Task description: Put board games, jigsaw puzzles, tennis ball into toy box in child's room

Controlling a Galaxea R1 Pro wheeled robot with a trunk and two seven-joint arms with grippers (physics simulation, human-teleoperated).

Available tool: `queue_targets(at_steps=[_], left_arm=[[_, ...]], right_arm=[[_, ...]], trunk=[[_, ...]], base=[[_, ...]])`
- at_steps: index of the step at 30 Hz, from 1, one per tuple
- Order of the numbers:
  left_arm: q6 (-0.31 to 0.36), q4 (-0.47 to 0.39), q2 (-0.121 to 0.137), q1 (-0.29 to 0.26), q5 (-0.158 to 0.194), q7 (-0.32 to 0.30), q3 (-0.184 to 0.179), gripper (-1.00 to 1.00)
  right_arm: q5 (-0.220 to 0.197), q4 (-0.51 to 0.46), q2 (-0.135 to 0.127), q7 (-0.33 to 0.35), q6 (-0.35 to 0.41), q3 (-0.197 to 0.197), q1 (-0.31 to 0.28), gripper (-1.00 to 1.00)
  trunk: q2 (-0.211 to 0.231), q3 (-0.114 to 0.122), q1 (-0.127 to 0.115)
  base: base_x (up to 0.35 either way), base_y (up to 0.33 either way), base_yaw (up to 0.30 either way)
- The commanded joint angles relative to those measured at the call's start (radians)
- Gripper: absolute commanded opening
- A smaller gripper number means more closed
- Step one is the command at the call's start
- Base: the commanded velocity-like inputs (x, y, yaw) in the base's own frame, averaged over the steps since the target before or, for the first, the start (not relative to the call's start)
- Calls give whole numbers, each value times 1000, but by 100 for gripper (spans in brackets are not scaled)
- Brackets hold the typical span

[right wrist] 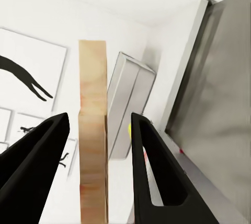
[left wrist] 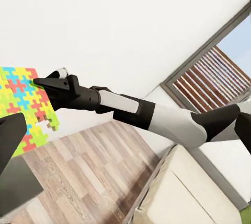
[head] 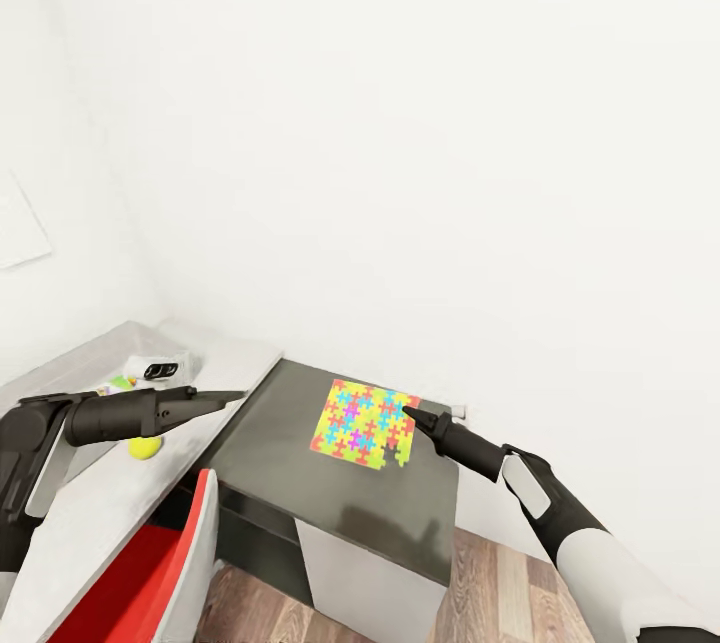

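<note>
Jigsaw puzzle [head: 365,423] — thin bright sheet, tilted up off the dark cabinet top [head: 270,443], toward that top's far edge beside the wall; evidently lifted by one edge for carrying.

Right gripper [head: 410,414] — tip at the puzzle's right edge; wrist view shows the fingers parted with a thin tan slab [right wrist: 93,140] upright between them, likely the puzzle edge-on; firm pinch or not, cannot tell.

Left gripper [head: 225,397] — hovering over the pale desk [head: 90,513] near its join with the cabinet, fingers spread wide open, nothing between them; apparently idle.

Tennis ball [head: 145,446] — yellow-green, on the desk just under the left arm, not yet boxed.

Toy box [head: 200,353] — pale tray at the desk's far end, some small printed thing inside; probable destination for the puzzle.
</note>
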Motion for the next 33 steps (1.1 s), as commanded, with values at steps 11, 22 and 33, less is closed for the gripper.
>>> queue_targets(at_steps=[11, 22, 33], left_arm=[[10, 0, 0, -1, -1, -4, -2, 100], [9, 0, 0, -1, -1, -4, -2, 100], [9, 0, 0, -1, -1, -4, -2, 100]], right_arm=[[-7, 0, 2, -5, 6, 7, -1, -100], [-7, 0, 5, -8, 6, 8, -1, -100], [-7, 0, 6, -8, 6, 8, -1, -100]], trunk=[[-2, -2, 1], [-2, -2, 1], [-2, -2, 1]], base=[[0, 0, 282], [0, 0, 287], [0, 0, 287]])
